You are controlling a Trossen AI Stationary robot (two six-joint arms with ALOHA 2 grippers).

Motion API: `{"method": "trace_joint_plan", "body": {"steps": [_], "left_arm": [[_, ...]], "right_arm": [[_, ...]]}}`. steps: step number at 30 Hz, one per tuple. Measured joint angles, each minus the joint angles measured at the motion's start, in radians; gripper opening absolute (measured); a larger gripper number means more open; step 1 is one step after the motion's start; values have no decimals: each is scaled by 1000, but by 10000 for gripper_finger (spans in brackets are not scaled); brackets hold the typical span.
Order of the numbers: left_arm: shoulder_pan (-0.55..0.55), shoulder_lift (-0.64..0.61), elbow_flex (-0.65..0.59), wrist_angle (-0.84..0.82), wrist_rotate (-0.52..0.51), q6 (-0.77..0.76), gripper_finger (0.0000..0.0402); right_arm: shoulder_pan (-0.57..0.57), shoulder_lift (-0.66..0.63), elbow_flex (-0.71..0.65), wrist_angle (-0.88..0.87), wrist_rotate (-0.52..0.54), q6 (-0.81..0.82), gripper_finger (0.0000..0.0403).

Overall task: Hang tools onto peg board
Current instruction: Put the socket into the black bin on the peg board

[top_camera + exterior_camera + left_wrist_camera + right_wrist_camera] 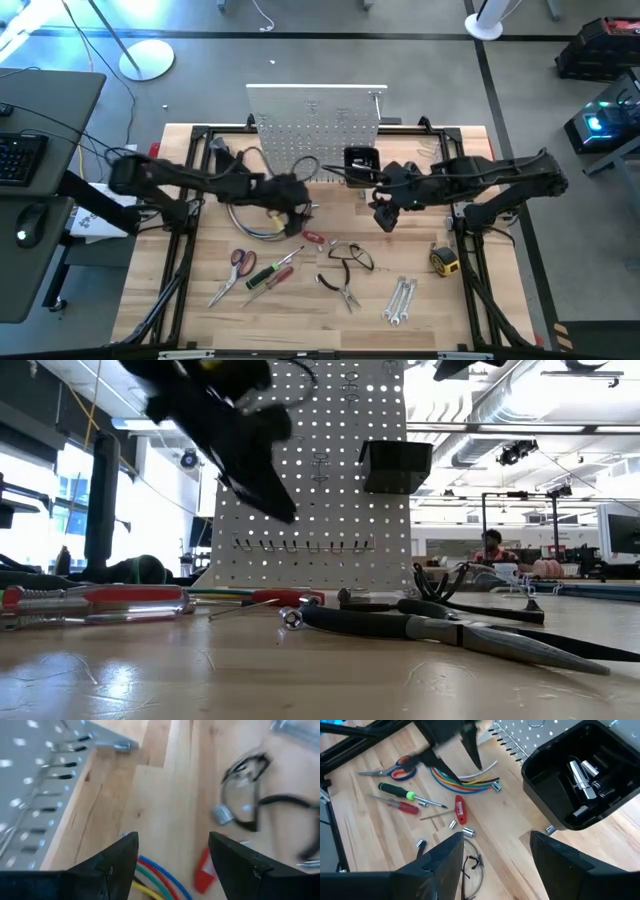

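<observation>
The white peg board (pixel 315 125) stands at the table's far edge with a black bin (pixel 360 160) on it. Tools lie flat on the wood: red-handled scissors (pixel 240 262), a green-handled screwdriver (pixel 263 276), black-handled pliers (pixel 340 290), silver wrenches (pixel 400 300), a yellow tape measure (pixel 445 262) and a short red-handled screwdriver (pixel 460 810). My left gripper (pixel 172 865) is open above the coloured cables (pixel 155 880), close to the small red tool. My right gripper (pixel 495 865) is open in the air in front of the bin (pixel 580 780), holding nothing.
Clear safety glasses (pixel 355 258) lie mid-table, between the small red tool and the pliers. Small metal bits (pixel 452 824) are scattered on the wood. The bin holds several metal pieces (pixel 582 775). A row of hooks (pixel 300 545) lines the board's lower part. Black frame rails (pixel 180 260) run along both table sides.
</observation>
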Motion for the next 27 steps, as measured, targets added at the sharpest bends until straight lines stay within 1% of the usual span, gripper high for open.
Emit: {"method": "trace_joint_plan", "body": {"steps": [4,8,14,16,21,27], "left_arm": [[16,125,51,0,-46,19,236],[32,205,91,6,-115,1,236],[50,321,136,-11,-105,30,228],[52,340,158,-18,-82,30,221],[44,359,168,-36,-83,52,193],[44,358,168,-54,-85,55,128]], "right_arm": [[0,0,0,0,2,20,224],[0,0,0,4,10,41,224],[0,0,0,9,27,59,224],[0,0,0,9,27,62,224],[0,0,0,10,27,61,224],[-1,0,0,12,49,59,224]]}}
